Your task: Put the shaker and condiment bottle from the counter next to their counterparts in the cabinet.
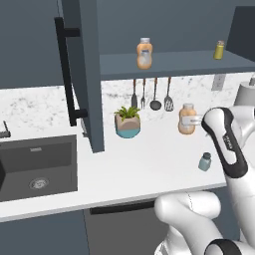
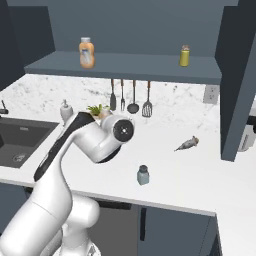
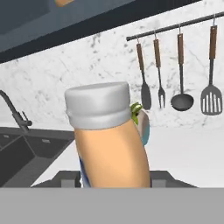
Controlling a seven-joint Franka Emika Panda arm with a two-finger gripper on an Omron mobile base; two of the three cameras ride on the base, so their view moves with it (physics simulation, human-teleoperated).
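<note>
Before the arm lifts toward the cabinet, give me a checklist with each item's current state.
1. Condiment bottle sits between the tool's fingers: ok, it stands close against the hand camera with a finger on either side.
2. Grip firm: cannot tell, finger contact is hidden.
3. Cabinet door open: ok.
4. Shelf space beside the matching orange bottle: ok, bare shelf on both sides.
5. Shaker out of the lift path: ok, it stands apart near the counter edge.
6. Yellow-green shaker upright on the shelf: ok.
</note>
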